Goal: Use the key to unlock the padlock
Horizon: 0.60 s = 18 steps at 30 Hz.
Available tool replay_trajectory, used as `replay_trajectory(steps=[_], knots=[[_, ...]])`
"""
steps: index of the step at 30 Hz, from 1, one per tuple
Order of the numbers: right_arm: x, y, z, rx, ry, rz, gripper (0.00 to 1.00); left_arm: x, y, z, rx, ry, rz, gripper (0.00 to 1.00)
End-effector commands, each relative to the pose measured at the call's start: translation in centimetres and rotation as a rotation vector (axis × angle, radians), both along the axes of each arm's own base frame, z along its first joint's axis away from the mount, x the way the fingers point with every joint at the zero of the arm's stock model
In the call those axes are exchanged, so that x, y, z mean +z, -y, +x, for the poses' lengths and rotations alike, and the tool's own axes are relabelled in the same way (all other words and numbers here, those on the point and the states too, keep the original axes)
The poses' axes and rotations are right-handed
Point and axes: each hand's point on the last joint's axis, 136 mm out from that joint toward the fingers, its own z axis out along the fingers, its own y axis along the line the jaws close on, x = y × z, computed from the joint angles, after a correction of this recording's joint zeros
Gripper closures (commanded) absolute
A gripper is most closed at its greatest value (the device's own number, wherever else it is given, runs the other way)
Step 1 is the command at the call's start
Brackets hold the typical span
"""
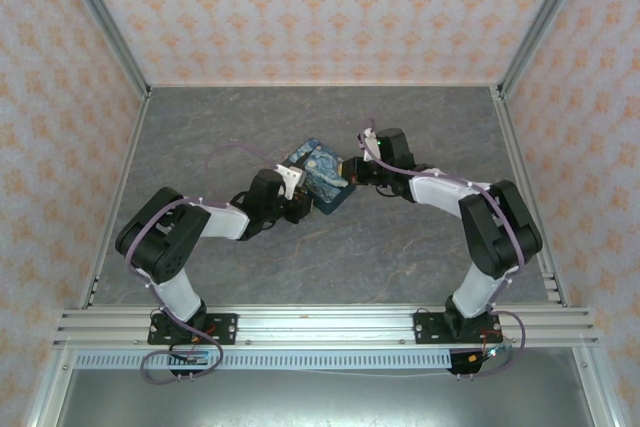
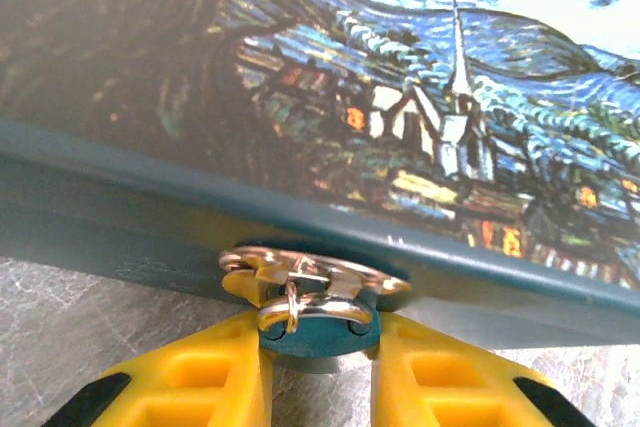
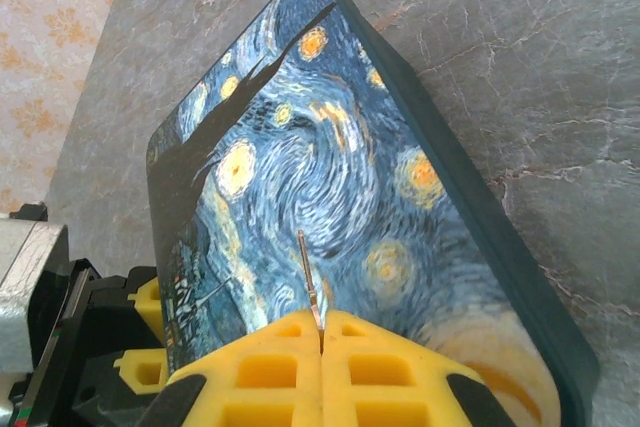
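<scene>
Padlock (image 2: 318, 335) pinched between the yellow fingers (image 2: 200, 377) of the left gripper (image 2: 318, 355), pressed close against the teal side wall of the painted box (image 2: 300, 97). Small teal body mostly covered on both flanks by those fingers; keyhole not made out. Brass shackle (image 2: 292, 299) tangled with the box's metal hasp (image 2: 330, 269) in glare, hard to tell where one ends and the other begins. Shackle end up toward the box edge, body end down toward the camera, long axis running roughly from gripper to box. Too small to pick out from the top camera, tucked where the left gripper (image 1: 300, 202) meets the box (image 1: 325, 179).

Right gripper (image 3: 322, 332) closed tight on the key (image 3: 308, 277), thin shaft sticking out over the swirling lid (image 3: 320, 177), leaning a little left; bow hidden between the pads. Seen from above, right gripper (image 1: 350, 172) at the box's opposite corner.

Box set diagonally mid-table. Bare grey table (image 1: 400, 257) on every side, patterned walls (image 1: 60, 127) well apart.
</scene>
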Motion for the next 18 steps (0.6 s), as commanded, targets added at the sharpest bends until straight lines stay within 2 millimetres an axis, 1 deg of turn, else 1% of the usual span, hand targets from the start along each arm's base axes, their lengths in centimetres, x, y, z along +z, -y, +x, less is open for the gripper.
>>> replay_trajectory(steps=[1, 6, 10, 13, 18], knots=[[1.9, 1.1, -1.1, -0.017, 0.050, -0.032, 1.00, 2.6, 0.3, 0.9, 0.024, 0.053, -0.055, 0.74], [2.9, 1.6, -3.4, 0.012, 0.114, 0.012, 1.00, 2.8, 0.5, 0.5, 0.053, -0.039, -0.080, 0.74], [2.4, 2.1, -5.7, 0.036, 0.156, 0.033, 1.00, 3.4, 0.9, 0.1, 0.063, -0.098, -0.123, 0.74], [1.7, 1.8, -7.4, 0.067, 0.184, 0.025, 1.00, 4.0, 1.3, -0.1, 0.073, -0.139, -0.165, 0.74], [0.2, 0.2, -9.6, 0.134, 0.208, -0.004, 1.00, 4.6, 1.7, -0.4, 0.091, -0.209, -0.201, 0.75]])
